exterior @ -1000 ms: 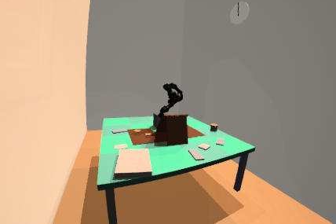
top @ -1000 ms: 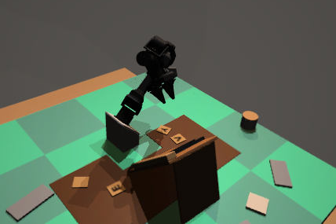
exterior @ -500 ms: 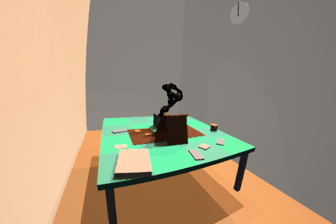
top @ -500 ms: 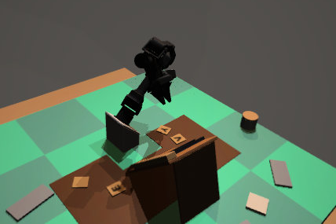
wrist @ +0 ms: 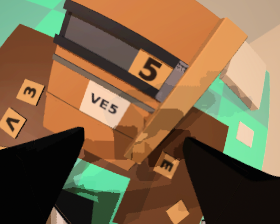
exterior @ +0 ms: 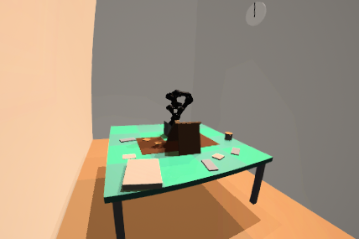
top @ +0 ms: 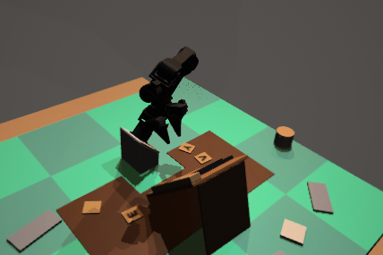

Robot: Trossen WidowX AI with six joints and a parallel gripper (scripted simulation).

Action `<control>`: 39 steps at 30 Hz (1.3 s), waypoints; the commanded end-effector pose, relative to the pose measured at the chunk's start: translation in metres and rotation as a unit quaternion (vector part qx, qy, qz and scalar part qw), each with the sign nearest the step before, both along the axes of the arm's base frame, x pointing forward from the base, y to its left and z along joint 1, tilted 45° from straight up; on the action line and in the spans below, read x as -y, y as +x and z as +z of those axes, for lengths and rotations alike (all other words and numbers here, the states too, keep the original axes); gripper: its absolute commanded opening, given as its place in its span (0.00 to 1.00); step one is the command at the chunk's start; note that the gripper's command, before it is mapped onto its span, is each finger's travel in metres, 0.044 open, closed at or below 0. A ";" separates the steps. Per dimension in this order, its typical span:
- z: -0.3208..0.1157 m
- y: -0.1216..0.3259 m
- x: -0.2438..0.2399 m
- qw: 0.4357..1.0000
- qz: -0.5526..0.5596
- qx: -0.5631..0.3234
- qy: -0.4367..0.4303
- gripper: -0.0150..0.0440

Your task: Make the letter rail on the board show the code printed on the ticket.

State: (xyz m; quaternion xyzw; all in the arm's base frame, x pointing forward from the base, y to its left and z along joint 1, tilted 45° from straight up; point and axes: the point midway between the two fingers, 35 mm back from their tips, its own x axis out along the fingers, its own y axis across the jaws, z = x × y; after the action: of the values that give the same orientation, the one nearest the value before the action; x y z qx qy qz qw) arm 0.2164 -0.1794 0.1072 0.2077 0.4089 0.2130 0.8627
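Observation:
My gripper [top: 174, 139] [wrist: 135, 139] is open and empty, above the table in front of the sloped board [top: 224, 204] [exterior: 189, 138] [wrist: 141, 15]. The wrist view shows the dark rail [wrist: 91, 32] with the 5 tile [wrist: 150, 69] near its right end, close to the orange end bar [wrist: 191, 85]. The ticket [wrist: 105, 103] reads VE5. A V tile [top: 202, 157] [wrist: 12, 122] lies on the brown mat [top: 259, 174] [wrist: 6, 65] beside a tile that looks like a 3 [wrist: 30, 92]. A Y-like tile [top: 187, 148] lies near. An E-like tile [top: 131, 214] [wrist: 167, 165] lies on the other side.
A blank-looking tile [top: 92, 207] [wrist: 177, 212] lies past the E-like one. A dark upright panel [top: 139, 155] stands by the arm. A black cylinder [top: 285, 138] [exterior: 228, 136], flat grey pieces [top: 34, 230] [top: 320, 197] and a large pale block [exterior: 143, 172] [wrist: 243, 75] are on the table.

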 end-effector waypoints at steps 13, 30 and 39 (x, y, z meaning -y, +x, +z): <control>-0.152 0.017 0.015 0.811 -0.303 -0.429 0.259 0.83; -0.259 0.002 -0.029 0.508 -0.490 -0.641 0.301 0.83; -0.260 0.002 -0.028 0.507 -0.490 -0.642 0.301 0.83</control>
State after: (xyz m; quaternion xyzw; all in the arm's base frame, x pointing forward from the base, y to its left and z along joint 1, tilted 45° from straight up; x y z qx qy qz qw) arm 0.2168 -0.1493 -0.1492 0.7024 0.5994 -0.3134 0.2217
